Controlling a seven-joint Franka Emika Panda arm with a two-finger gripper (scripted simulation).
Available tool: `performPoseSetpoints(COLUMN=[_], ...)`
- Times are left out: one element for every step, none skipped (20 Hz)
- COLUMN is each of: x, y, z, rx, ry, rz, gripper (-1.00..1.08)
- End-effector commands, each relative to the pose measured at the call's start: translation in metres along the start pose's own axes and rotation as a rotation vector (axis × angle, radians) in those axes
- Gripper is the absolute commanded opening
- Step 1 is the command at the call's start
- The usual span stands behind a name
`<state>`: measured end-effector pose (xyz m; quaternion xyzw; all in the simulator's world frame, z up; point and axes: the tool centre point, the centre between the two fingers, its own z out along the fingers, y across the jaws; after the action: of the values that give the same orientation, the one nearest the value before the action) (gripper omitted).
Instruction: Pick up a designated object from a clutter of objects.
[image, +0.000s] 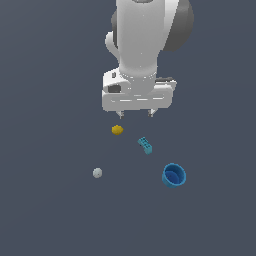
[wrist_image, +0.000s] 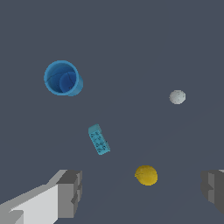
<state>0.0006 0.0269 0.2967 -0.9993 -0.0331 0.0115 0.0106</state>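
Below the open gripper (image: 135, 114), no item bears writing.

Four small items lie apart: one pale grey-white ball (image: 97, 173), one yellow lump (image: 117, 130), one teal studded brick (image: 145, 145), one blue cup (image: 174, 175).

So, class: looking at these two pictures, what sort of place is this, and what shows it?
Most likely a simulated test scene, not a real room: a flat, featureless dark floor, a plainly rendered gripper above it, and a few simple items: a pale ball, yellow lump, teal brick and blue cup.
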Motion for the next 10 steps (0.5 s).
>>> performPoseSetpoints(x=[0.000, 0.000, 0.001, 0.001, 0.002, 0.003, 0.005, 0.006, 0.006, 0.007], y=[0.000, 0.000, -0.002, -0.004, -0.007, -0.011, -0.016, -0.020, -0.024, -0.027], z=[0.000, 0.000, -0.001, -0.002, -0.004, -0.006, -0.009, -0.011, -0.013, -0.015], rx=[0.000, 0.000, -0.001, -0.001, -0.003, -0.004, -0.005, -0.007, -0.008, -0.009], ry=[0.000, 0.001, 0.003, 0.006, 0.011, 0.017, 0.024, 0.031, 0.036, 0.040], rz=[0.000, -0.001, -0.004, -0.008, -0.015, -0.023, -0.032, -0.041, -0.048, -0.052], gripper=[1.00, 1.00, 1.00, 1.00, 1.00, 1.00, 1.00, 1.00, 1.00, 1.00])
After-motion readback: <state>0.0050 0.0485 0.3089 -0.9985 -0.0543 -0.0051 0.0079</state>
